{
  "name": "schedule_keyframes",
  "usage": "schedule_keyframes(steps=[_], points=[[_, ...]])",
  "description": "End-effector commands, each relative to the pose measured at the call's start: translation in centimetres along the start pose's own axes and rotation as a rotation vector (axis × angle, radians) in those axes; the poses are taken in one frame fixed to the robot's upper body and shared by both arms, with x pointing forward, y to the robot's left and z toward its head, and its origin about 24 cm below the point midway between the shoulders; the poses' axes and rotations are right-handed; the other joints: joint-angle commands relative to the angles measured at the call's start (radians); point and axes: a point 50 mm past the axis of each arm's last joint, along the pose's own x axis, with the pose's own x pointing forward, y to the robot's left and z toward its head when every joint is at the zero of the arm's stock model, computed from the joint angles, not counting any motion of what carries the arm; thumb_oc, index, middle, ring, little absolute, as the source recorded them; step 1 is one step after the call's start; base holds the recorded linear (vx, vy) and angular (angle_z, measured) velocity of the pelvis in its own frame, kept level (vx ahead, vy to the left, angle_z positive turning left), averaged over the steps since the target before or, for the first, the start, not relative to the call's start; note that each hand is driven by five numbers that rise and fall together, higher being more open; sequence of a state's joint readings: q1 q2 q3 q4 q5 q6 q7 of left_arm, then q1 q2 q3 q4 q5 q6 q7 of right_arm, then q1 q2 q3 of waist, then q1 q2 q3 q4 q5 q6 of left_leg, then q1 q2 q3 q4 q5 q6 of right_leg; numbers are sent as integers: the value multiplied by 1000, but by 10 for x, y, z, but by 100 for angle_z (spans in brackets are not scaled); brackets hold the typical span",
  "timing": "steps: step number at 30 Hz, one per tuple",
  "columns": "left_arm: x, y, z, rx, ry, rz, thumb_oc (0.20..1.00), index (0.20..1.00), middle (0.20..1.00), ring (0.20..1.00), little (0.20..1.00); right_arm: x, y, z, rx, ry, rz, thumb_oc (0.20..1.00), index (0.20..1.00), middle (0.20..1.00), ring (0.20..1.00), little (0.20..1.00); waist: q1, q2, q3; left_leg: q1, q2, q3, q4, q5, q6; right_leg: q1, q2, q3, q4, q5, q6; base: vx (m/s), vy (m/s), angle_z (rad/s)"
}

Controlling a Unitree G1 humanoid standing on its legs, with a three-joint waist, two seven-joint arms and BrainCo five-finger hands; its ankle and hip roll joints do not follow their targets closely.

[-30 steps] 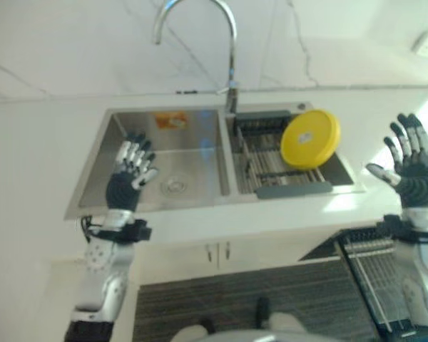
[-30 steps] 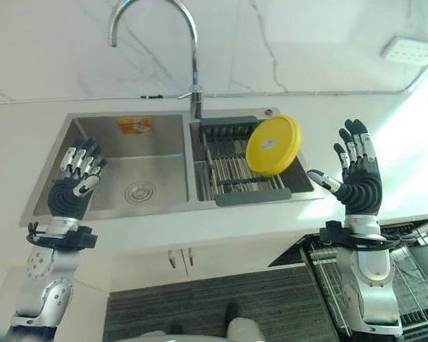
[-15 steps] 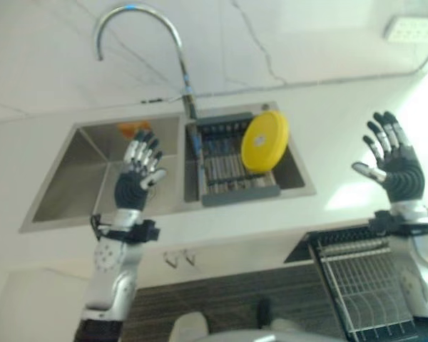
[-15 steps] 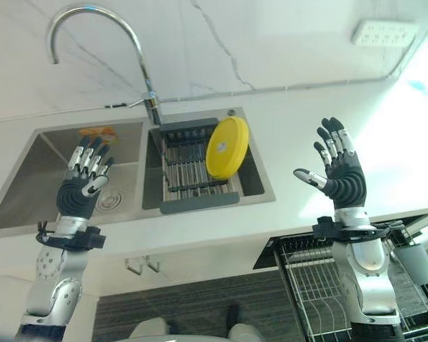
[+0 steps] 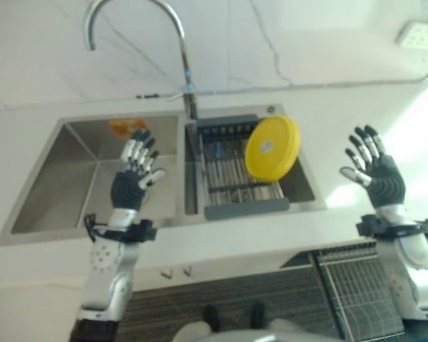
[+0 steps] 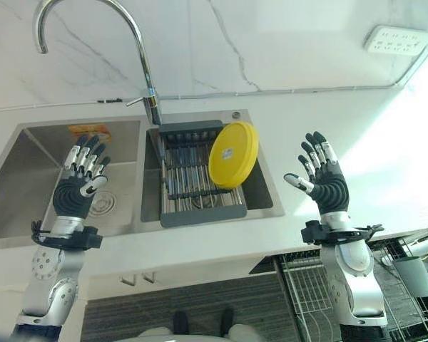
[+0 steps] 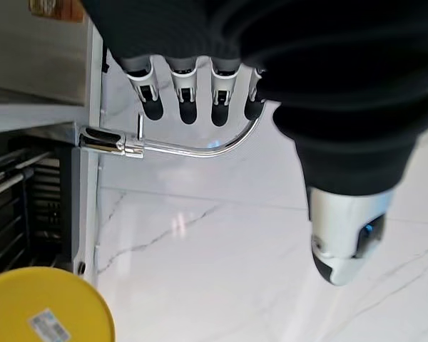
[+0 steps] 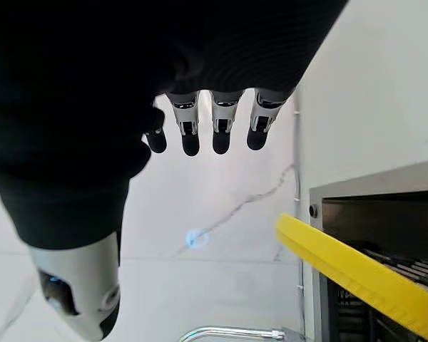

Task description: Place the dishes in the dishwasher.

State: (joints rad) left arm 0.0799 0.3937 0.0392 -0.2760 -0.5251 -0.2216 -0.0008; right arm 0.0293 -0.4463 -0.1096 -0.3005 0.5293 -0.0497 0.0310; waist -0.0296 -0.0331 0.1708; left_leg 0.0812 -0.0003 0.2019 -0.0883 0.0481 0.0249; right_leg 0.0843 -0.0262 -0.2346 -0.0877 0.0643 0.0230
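Nothing is loaded yet — the yellow plate leans in the drying rack in the sink's right basin, mid-frame. The left hand and right hand are raised with fingers spread, holding nothing. The dishwasher rack waits at lower right — picking and placing remain.

White marble-look wall with grey veining behind a white countertop. Double stainless sink set into the counter, tall curved chrome faucet between the basins. Grey drying rack sits in the right basin; orange sticker on the left basin's back wall. White socket strip on the wall at upper right. Strong light washes out the counter's right side. Dark striped floor below, white cabinet fronts under the counter.
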Motion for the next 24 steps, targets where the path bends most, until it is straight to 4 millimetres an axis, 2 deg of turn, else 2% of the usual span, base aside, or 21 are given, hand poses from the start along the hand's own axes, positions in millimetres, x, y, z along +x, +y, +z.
schedule_keyframes(steps=[1,10,18,24], points=[[11,-4,27,88,-165,-50,1000,1000,1000,1000,1000,12,-2,11,22,-74,-25,1000,1000,1000,1000,1000,20,-2,-47,68,41,7,1,-134,-51,9,-72,-45,41,-67,112,0,0,0],[16,-3,27,106,-178,-57,1000,1000,1000,1000,1000,25,-25,-8,44,22,-160,1000,1000,1000,1000,1000,48,-7,-59,81,39,-9,1,-141,-49,40,-70,-58,30,-72,110,7,-6,0],[20,-7,23,99,-167,-80,1000,1000,1000,1000,1000,31,-27,-37,110,176,-154,1000,1000,1000,1000,1000,72,-9,-67,84,38,-18,1,-140,-50,60,-70,-72,19,-73,105,6,-4,7],[24,-12,22,74,-162,-93,1000,1000,1000,1000,1000,39,-31,-50,286,260,-123,1000,1000,1000,1000,1000,94,-15,-69,89,38,-27,1,-139,-54,77,-69,-85,13,-78,102,3,-1,2]])
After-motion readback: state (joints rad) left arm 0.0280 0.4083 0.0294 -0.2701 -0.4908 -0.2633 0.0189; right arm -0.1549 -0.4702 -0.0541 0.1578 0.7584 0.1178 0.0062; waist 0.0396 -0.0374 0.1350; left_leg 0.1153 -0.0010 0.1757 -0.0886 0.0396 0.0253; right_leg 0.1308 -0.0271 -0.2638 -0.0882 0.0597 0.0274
